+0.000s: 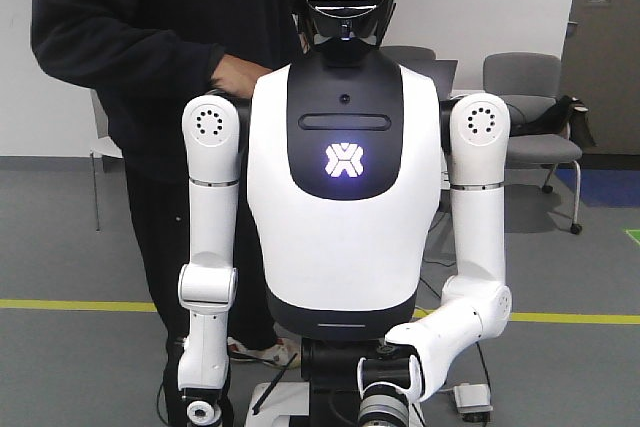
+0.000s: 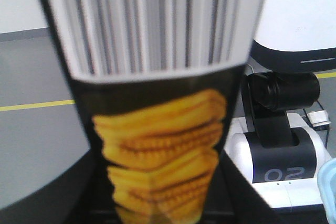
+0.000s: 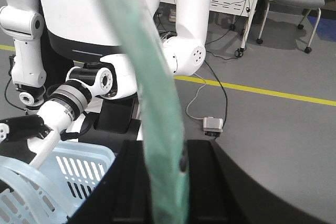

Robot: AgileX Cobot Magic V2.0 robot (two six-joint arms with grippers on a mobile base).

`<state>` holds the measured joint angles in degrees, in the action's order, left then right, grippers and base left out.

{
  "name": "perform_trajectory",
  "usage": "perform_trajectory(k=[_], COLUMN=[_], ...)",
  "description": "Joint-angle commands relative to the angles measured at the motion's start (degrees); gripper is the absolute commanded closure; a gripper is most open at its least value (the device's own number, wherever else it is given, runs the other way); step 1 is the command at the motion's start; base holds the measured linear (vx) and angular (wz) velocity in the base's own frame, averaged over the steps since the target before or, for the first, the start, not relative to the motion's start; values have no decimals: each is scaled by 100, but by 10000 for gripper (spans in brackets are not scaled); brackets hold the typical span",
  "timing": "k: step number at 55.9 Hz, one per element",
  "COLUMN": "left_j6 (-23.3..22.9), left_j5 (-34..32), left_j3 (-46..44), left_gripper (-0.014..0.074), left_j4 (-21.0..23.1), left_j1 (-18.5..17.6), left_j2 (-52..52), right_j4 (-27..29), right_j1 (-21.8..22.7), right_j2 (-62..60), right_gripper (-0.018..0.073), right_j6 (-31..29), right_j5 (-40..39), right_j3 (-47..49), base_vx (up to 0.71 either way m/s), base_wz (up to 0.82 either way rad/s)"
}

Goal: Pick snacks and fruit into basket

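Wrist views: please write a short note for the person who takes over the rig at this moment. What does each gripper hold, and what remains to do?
Left gripper: shut on a dark snack pouch with a barcode and a biscuit picture.
Right gripper: shut on a teal pouch, seen edge-on, with the pale blue basket close by.
Done: two snacks are picked up; neither lies in the basket yet.
Left: release both into the basket, then fetch the fruit. No fruit is in view, and the basket's contents cannot be judged.
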<state>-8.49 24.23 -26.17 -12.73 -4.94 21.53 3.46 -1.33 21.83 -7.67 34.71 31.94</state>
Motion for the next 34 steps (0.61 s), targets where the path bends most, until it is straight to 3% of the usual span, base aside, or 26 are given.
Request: perform_trajectory(k=[1,9,20,34], left_j6=[-28,-28,-28,-28], left_j5=[-547,-547,-547,-547], left_j3=[-220,-220,-220,-220], left_gripper=[469,469,469,469], left_j4=[-29,-29,-29,-29], left_j1=[-2,-2,-2,-2], left_j2=[50,50,50,50], right_j4=[62,459,546,1027], right_j1=[-44,-529,-1633,-3177], right_j2=[39,138,905,2277], right_gripper=[568,568,566,566], right_j6=[21,76,-704,-822], right_j5=[-608,-1248,-2322,-3010], right_j3=[176,125,132,132], base_vx=[0,0,0,0], base_wz=[0,0,0,0])
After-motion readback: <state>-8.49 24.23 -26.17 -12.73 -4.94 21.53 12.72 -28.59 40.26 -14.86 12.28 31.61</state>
